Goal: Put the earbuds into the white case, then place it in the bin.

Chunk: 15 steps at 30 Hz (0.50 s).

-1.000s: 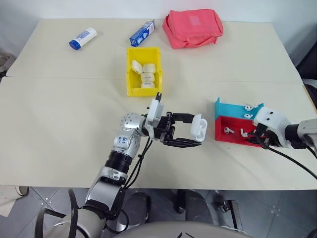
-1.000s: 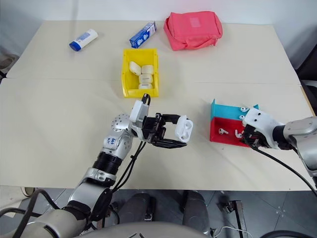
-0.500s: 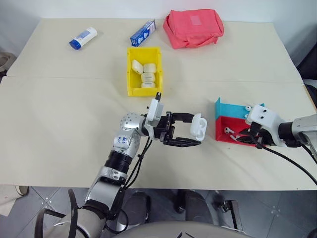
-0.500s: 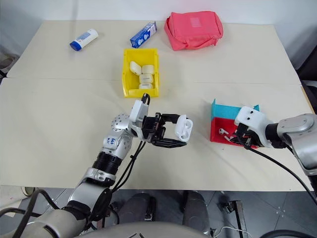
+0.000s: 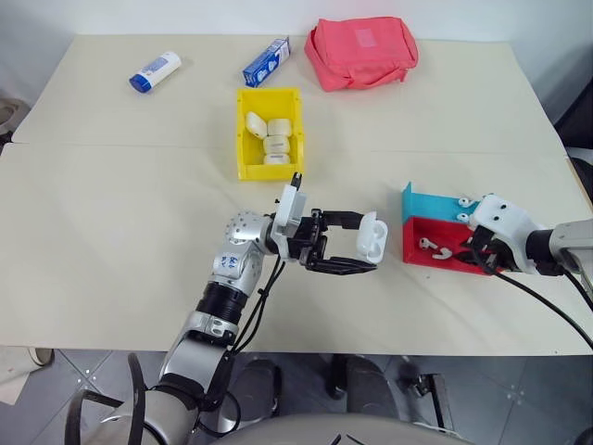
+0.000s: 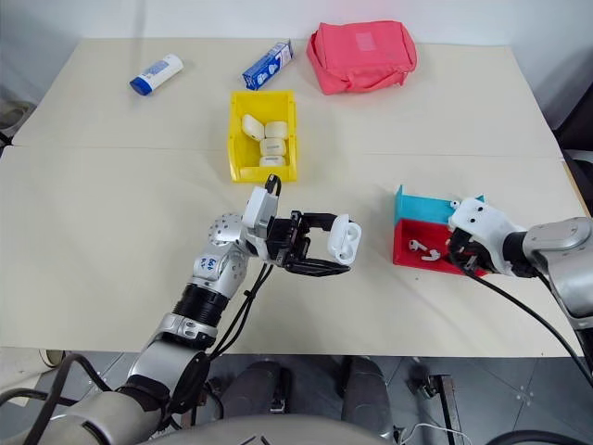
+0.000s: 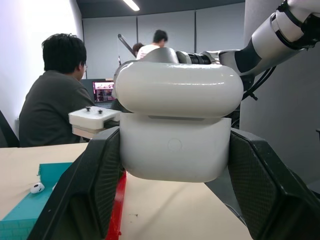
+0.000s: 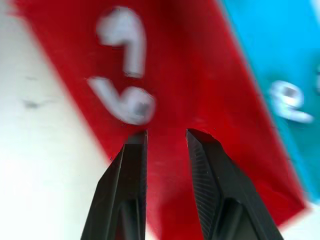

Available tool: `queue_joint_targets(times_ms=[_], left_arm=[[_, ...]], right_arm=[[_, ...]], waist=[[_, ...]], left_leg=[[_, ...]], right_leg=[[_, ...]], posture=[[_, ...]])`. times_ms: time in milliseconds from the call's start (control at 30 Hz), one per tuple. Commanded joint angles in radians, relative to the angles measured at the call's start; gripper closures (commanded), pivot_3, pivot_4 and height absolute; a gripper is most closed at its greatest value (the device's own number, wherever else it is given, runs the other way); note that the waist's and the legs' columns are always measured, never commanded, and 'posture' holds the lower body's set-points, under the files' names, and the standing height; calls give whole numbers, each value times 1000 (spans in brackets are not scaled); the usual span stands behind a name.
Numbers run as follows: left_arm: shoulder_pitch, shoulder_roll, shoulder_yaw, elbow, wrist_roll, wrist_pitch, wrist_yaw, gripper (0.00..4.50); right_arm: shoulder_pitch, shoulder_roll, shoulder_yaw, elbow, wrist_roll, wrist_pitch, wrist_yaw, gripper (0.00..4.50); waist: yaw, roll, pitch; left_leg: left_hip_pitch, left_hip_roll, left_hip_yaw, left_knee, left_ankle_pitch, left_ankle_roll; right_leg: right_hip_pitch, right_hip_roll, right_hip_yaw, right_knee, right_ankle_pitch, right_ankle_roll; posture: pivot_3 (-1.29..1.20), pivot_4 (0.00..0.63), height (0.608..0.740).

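The white case [image 5: 372,237] sits clamped between the two black fingers of the left gripper [image 5: 357,243], raised just above the table [image 5: 111,232] at mid-scene, lid hinged up. By my reading it is held out level and open toward the right so the other arm can drop earbuds in.

Two earbuds [image 5: 434,248] lie in the low red tray [image 5: 414,252], well right of the case; the right wrist view shows them as a white pair on the red floor [image 8: 125,95]. The right gripper [image 8: 164,137] hangs over that tray, its fingers a small way apart with nothing between them, tips just beside the nearer bud. That pose suggests it is lining up a pick. More buds rest in the teal tray [image 5: 428,206], touching the red tray's far side.

The yellow bin [image 5: 243,148] stands farther back, left of centre, holding several cream-tinted cases [image 5: 275,135]; it is well apart from the held case, so the drop-off looks some way off.

Beyond the bin lie a blue-and-white carton [image 5: 266,61], a white tube with a blue cap [image 5: 154,71] at far left, and a red pouch [image 5: 361,51]. Print on carton and tube is too small to read.
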Motion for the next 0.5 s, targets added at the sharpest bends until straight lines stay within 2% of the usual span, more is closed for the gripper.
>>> queue_joint_targets(times_ms=[33,200,500], left_arm=[[-19,-6,6,-9,-13,-9,5,1699],[-19,-6,7,-10,-12,-10,8,1699],[-12,-3,7,-19,-15,-5,8,1699]], right_arm=[[-30,10,-9,21,-25,-19,-26,3244],[-28,-7,-38,-23,-7,5,-14,3244],[25,19,-100,-244,90,162,-46,3244]], waist=[[0,0,0],[1,0,0],[4,0,0]], left_leg=[[0,0,0,0,0,0],[0,0,0,0,0,0],[0,0,-1,0,0,0]], right_leg=[[0,0,0,0,0,0],[0,0,0,0,0,0],[0,0,0,-2,0,0]], posture=[[0,150,740],[0,150,740],[0,150,740]])
